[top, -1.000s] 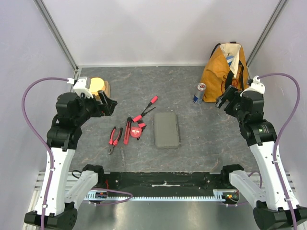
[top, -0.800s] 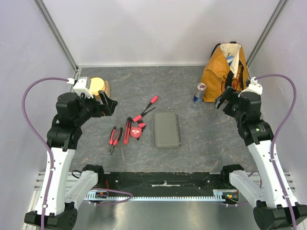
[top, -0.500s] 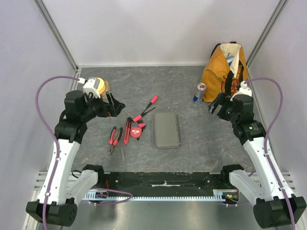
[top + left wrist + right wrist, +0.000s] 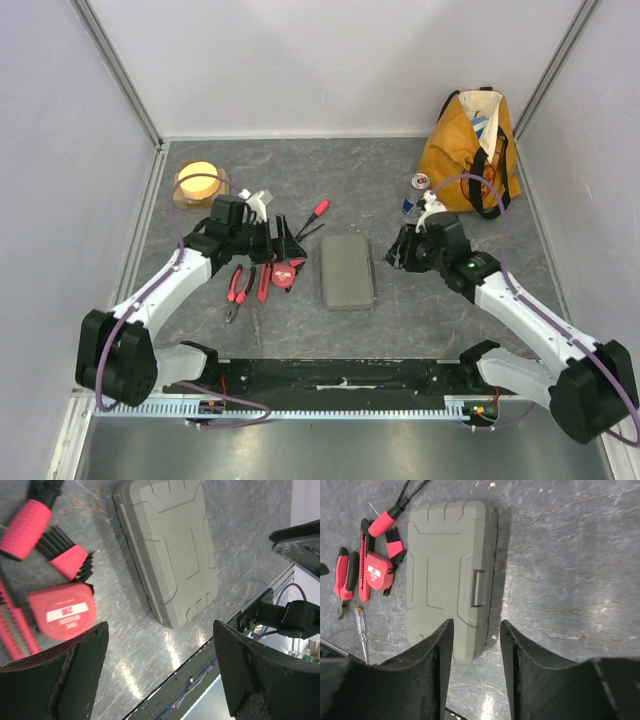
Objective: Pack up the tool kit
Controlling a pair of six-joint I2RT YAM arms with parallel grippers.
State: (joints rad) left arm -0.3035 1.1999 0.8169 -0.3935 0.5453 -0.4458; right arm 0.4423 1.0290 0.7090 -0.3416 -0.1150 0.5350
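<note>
right wrist | case (image 4: 447, 565) edge seen between parted right fingers (image 4: 432, 675), seemingly untouched | left fingers (image 4: 80, 670) spread wide

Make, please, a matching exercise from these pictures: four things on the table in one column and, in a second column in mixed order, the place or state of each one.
Things
1. grey case
2. tape measure
3. drink can
4. pliers

Places or states
A. stands next to the orange bag
B. red, with a white label on its face
C. shut, lying flat near the middle of the table
D. lies just left of the cutter

Right pairs: 1-C, 2-B, 3-A, 4-D
</note>
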